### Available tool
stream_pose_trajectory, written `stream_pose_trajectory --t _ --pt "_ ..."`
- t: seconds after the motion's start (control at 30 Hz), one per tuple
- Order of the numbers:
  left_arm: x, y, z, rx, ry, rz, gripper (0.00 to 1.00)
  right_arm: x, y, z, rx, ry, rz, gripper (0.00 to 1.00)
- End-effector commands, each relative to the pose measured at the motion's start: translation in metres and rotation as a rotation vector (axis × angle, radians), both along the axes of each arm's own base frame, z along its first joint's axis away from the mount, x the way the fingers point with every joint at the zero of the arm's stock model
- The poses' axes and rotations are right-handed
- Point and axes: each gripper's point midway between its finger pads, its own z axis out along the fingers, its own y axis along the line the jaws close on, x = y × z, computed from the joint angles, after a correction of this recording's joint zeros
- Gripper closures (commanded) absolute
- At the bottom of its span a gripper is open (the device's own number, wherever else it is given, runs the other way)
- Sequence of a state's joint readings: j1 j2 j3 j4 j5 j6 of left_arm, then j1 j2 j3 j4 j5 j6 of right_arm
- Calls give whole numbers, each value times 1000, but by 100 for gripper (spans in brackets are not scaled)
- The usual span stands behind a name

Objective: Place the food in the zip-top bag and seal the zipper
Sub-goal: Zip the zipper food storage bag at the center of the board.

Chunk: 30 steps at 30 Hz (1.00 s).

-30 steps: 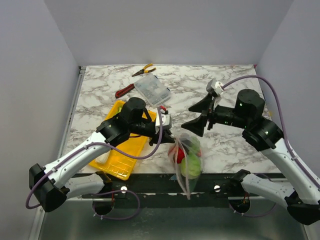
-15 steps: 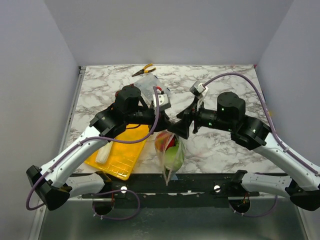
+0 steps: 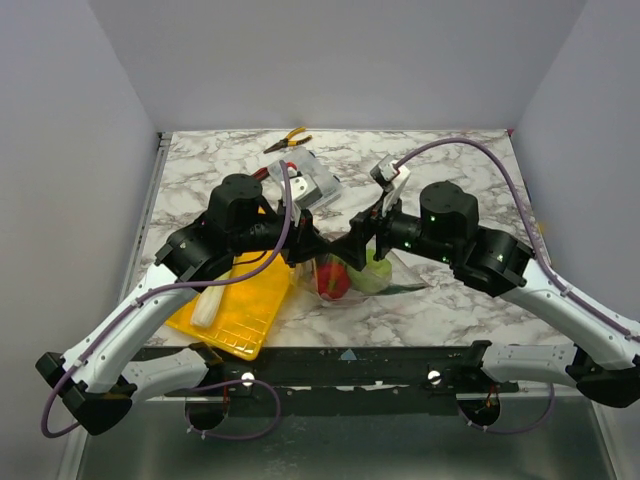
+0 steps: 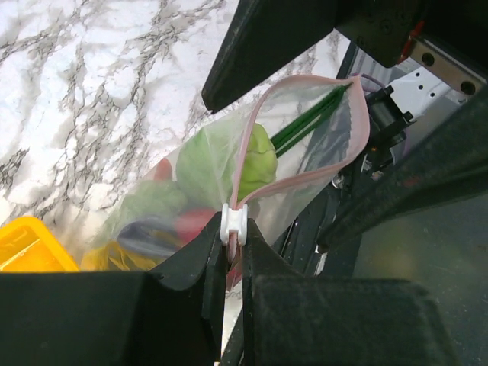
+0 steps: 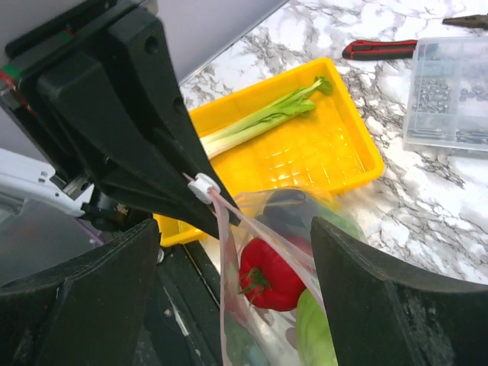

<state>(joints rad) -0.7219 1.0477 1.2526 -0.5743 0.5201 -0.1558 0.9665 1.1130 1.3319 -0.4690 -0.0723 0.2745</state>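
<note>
The clear zip-top bag (image 3: 385, 280) sits low over the table between my arms. Inside it are a red tomato (image 5: 271, 274), a green cabbage (image 4: 255, 156) and darker food. Its pink zipper (image 4: 305, 171) gapes in a loop. My left gripper (image 4: 232, 245) is shut on the zipper's end just below the white slider (image 4: 233, 223). My right gripper (image 5: 236, 252) is open, with one finger on each side of the bag's mouth and touching nothing. A white-green leek (image 5: 263, 118) lies in the yellow tray (image 5: 347, 156), outside the bag.
The yellow tray (image 3: 245, 310) lies at the front left under my left arm. Behind it are a clear rigid box (image 3: 305, 180), a red-and-black utility knife and yellow-handled pliers (image 3: 287, 139). The table's front edge is just below the bag.
My left arm swung left and back, carrying the bag from over the front edge onto the table. My right gripper came in from the right and now straddles the bag's mouth.
</note>
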Motion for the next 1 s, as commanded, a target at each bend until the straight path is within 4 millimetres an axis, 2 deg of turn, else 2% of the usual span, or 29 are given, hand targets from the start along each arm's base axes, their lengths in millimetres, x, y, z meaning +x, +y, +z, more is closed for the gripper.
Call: stream_pose_trajectory --t 0.0,0.13,0.23,0.37,0.47,0.53,0.6,0.67,0.73,0.83,0.87,0.97 --pt "3 1 13 -30 -18 25 100 -3 4 -17 -120 -47 45 18" --pt "5 0 16 -25 0 29 100 -21 18 -38 -249 -103 91 19" --pt "4 -1 20 -35 -1 18 100 -22 19 -56 -363 -150 48 22" --pt "4 2 17 -25 -18 12 100 -13 9 -61 -380 -174 -19 30" --pt "1 4 13 -19 -30 -19 100 -16 1 -55 -342 -200 -17 34" --pt "-3 5 12 -26 -40 -54 100 -19 1 -55 -331 -203 -2 43" --pt "-9 5 13 -38 -55 -90 100 -21 4 -57 -331 -194 17 57" --pt "-14 6 15 -50 -75 -115 100 -21 8 -58 -324 -196 19 74" --pt "-19 8 15 -58 -90 -140 100 -19 10 -58 -320 -205 17 99" --pt "-29 8 17 -93 -110 -213 100 -21 15 -60 -305 -199 34 100" --pt "-31 9 13 -100 -107 -230 96 -22 15 -61 -298 -200 37 100" --pt "-28 9 0 -132 -124 -229 67 -26 15 -57 -256 -205 50 100"
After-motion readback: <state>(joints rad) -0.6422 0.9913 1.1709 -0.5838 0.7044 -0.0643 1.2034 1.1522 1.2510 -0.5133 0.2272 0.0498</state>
